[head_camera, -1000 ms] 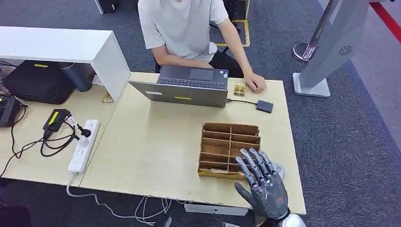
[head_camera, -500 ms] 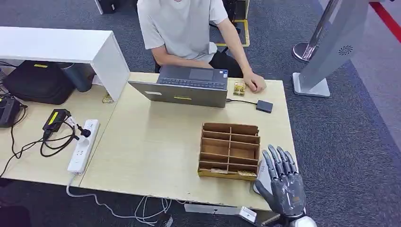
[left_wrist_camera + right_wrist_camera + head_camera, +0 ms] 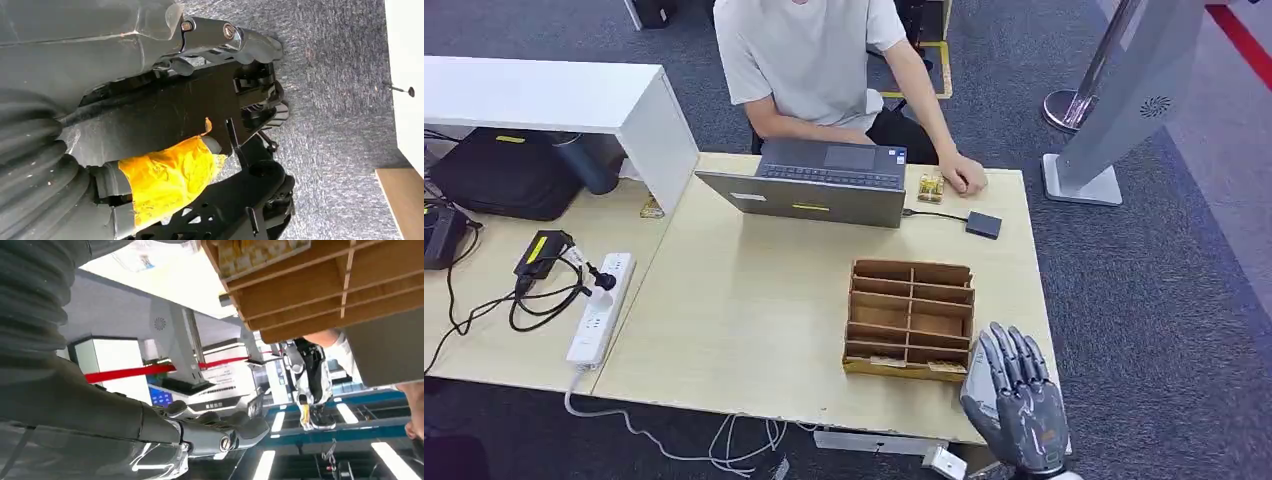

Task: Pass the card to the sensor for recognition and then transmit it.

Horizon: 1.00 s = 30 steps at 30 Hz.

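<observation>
Right hand: raised over the near right corner of the table, fingers extended and slightly spread, holding nothing. It stands just right of the near right corner of the wooden organizer; whether it touches it cannot be told. Carpet lies open beyond the table's right edge.

Left hand: seen in the left wrist view, hanging over grey carpet beside a white panel and a wooden edge; whether its fingers are spread or curled cannot be told. Yellow tape wraps part of it.

Card: a pale rectangular item partly shows under the right hand at the table's near right edge; it cannot be confirmed as the card.

Wooden organizer: divided into compartments, sitting right of centre on the table, with bare tabletop to its left and far side.

Far edge of table: open laptop, small black device on a cable, and a person's hand resting near it.

Right wrist view: shows the organizer's underside-like slats, a grey stand with a red belt and ceiling lights.

Left table: power strip, black adapter, cables.

Room: grey carpet, grey kiosk stand at far right.
</observation>
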Motion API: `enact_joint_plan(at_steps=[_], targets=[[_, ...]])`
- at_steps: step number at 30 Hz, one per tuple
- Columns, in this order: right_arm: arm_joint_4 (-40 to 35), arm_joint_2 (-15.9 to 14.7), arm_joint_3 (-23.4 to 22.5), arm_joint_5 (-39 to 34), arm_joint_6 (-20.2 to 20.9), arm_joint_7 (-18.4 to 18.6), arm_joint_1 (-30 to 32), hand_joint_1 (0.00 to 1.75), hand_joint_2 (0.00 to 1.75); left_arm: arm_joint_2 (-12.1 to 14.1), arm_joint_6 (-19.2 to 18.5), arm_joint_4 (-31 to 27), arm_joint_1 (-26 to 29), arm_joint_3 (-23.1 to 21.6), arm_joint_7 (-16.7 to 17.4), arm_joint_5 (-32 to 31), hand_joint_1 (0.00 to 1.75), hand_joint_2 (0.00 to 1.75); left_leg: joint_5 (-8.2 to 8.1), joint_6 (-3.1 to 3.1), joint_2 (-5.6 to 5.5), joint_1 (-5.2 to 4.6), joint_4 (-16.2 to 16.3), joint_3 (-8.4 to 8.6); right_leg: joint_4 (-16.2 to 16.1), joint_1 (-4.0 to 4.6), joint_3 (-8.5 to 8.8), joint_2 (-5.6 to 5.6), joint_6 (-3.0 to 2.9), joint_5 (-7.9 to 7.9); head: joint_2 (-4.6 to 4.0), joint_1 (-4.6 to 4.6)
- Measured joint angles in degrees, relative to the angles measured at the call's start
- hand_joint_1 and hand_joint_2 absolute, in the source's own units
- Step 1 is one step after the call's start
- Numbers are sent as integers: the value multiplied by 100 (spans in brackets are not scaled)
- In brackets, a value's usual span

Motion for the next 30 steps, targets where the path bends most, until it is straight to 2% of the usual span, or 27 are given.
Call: enact_joint_plan(at_steps=[6,8,10,30], targets=[[120,0,-2,92,0,96,95,0,175,0,9,-2,-2,0,0,-4,0,175,0,0,1,0,0,1,0,0,-1,0,-1,-1,0,0],[162,-4,53,96,0,361,130,0,175,0,13,0,-5,-7,7,-7,0,175,0,0,0,1,-1,0,0,0,0,0,-1,-1,0,2],[251,-7,98,142,0,468,118,0,175,0,13,-2,-9,-20,18,-9,0,175,0,0,5,0,-1,2,1,0,0,2,-1,0,0,0],[750,37,120,197,0,492,-141,0,175,-2,4,-2,-35,-138,105,-87,0,175,1,-1,5,0,0,1,1,0,1,1,-1,0,0,0]])
